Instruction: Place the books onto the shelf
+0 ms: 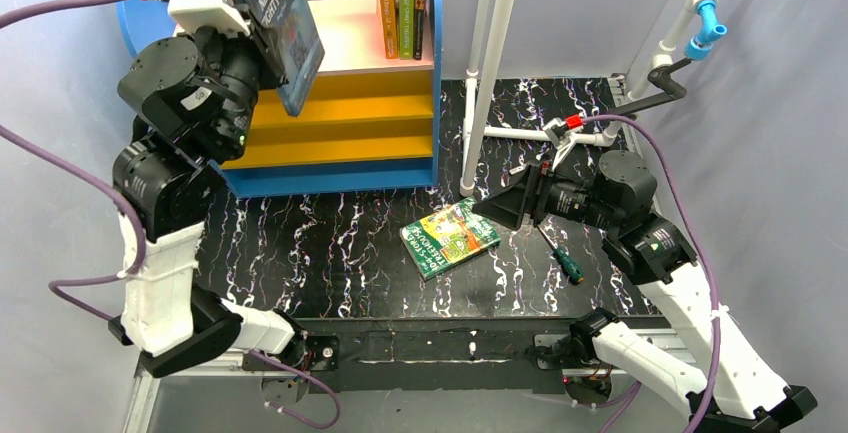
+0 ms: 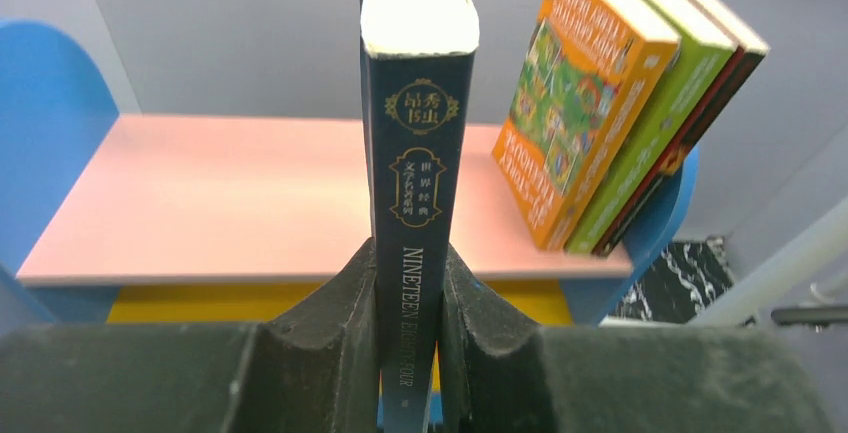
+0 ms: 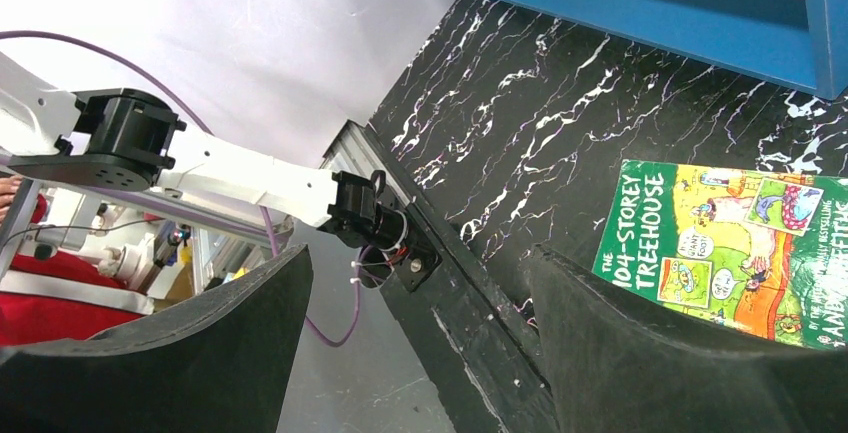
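Note:
My left gripper [image 1: 258,8] is shut on the dark blue "Nineteen Eighty-Four" book [image 1: 296,48] and holds it in the air over the left part of the shelf [image 1: 340,118]. In the left wrist view my left gripper [image 2: 410,298] clamps the book's spine [image 2: 417,153] upright above the pink top board [image 2: 220,203]. Three books [image 2: 610,103] lean together at the board's right end. The lime-green cartoon book [image 1: 450,236] lies flat on the table. My right gripper [image 1: 505,203] hovers open just right of it, with the book [image 3: 730,253] beside my right finger [image 3: 650,353].
A small green-handled screwdriver [image 1: 563,258] lies on the black marbled mat right of the cartoon book. White pipe posts [image 1: 490,63] stand just right of the shelf. The table's front rail [image 3: 480,293] and the left arm's base show in the right wrist view.

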